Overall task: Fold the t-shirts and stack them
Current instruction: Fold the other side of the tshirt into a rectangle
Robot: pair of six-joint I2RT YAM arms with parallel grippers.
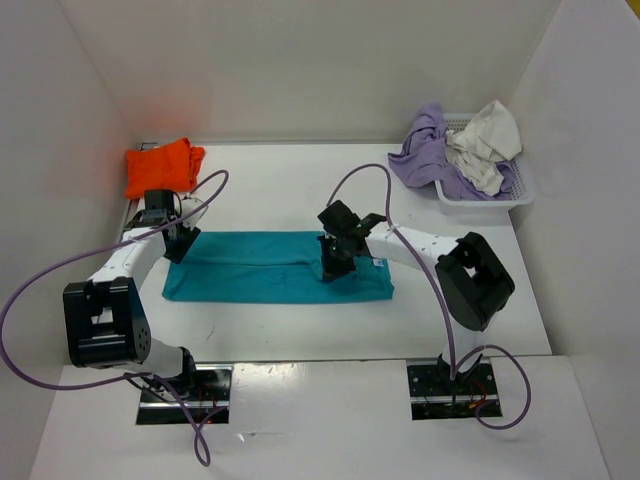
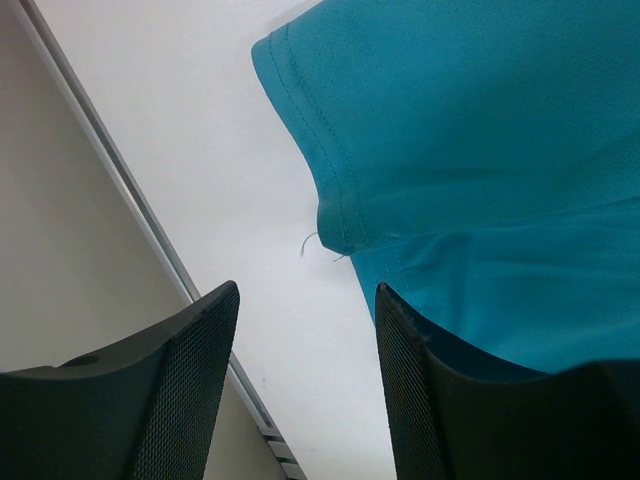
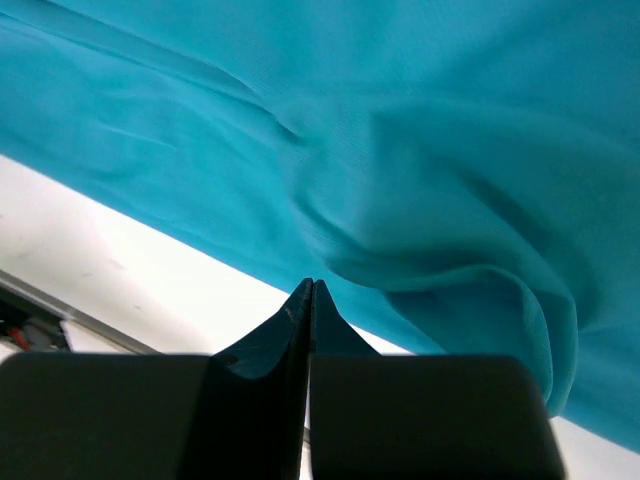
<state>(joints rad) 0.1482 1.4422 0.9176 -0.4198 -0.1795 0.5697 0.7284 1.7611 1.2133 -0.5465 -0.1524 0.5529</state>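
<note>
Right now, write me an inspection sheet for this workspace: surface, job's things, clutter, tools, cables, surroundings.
Surface: white table, no stains seen.
Job's things: teal t-shirt folded in a long strip, centre; orange t-shirt folded into a compact rectangle, far left; lavender t-shirt and off-white t-shirt heaped in the basket, far right.
Clutter: only that mesh basket.
Tools: left tool open at the teal shirt's left end; right tool shut right of its middle, hold unclear.
Cables: purple cables arcing off both arms.
Surroundings: white walls on three sides.
</note>
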